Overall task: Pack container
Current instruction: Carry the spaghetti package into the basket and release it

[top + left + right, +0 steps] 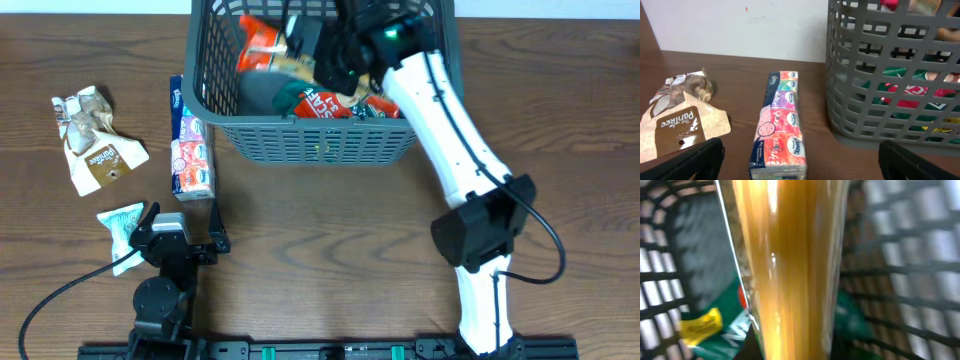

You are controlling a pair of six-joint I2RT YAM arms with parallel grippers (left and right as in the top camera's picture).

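The container (pixel 310 145) stands at the far centre of the table (pixel 330 230). The right gripper (pixel 338 52) is inside it, above the red and green packets (pixel 330 103) on its bottom. A clear pack of yellow strands (pixel 790 270) fills the right wrist view and hides the fingers, but this gripper is clamped. The left gripper (pixel 184 218) sits at the table's near left, jaws spread wide and empty, apart from the container. A tissue pack (pixel 780 120) lies just beside the container's left wall.
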